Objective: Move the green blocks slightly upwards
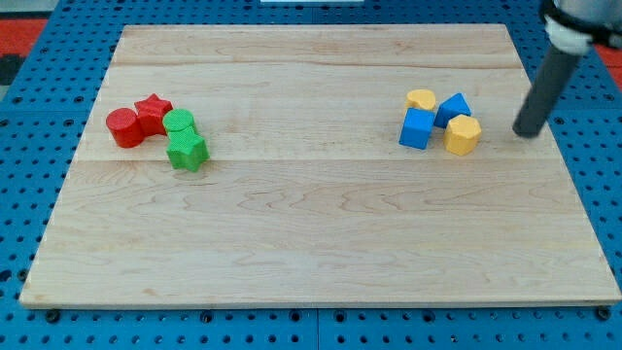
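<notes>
A green cylinder point(179, 122) and a green star point(187, 151) sit together at the view's left of the wooden board point(311, 233), the star just below the cylinder. My tip point(527, 131) is at the view's right, far from the green blocks, a little to the right of the yellow hexagon block point(463, 135). It touches no block.
A red star point(153, 112) touches the green cylinder's left side, with a red cylinder left of the star. At the right sit a blue cube point(417, 127), a blue wedge-like block point(453, 108) and two yellow blocks point(421, 99). Blue pegboard point(39, 117) surrounds the board.
</notes>
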You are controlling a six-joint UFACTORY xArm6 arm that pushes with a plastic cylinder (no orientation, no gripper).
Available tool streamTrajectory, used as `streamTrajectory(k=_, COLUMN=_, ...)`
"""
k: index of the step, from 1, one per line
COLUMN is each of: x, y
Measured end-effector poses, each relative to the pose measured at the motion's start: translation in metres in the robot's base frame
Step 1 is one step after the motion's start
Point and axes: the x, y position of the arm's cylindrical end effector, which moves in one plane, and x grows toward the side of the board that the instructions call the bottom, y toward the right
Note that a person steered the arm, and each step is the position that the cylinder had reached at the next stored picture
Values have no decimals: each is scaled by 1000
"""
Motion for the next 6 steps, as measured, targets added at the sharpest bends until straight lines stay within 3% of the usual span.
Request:
streamTrajectory(k=1, x=59, y=-53)
streamTrajectory(k=2, x=65, y=-183)
streamTrajectory(k=3, x=60, y=-351)
streamTrajectory(k=4, x=24, y=-387)
streamTrajectory(k=6, x=63, y=-399)
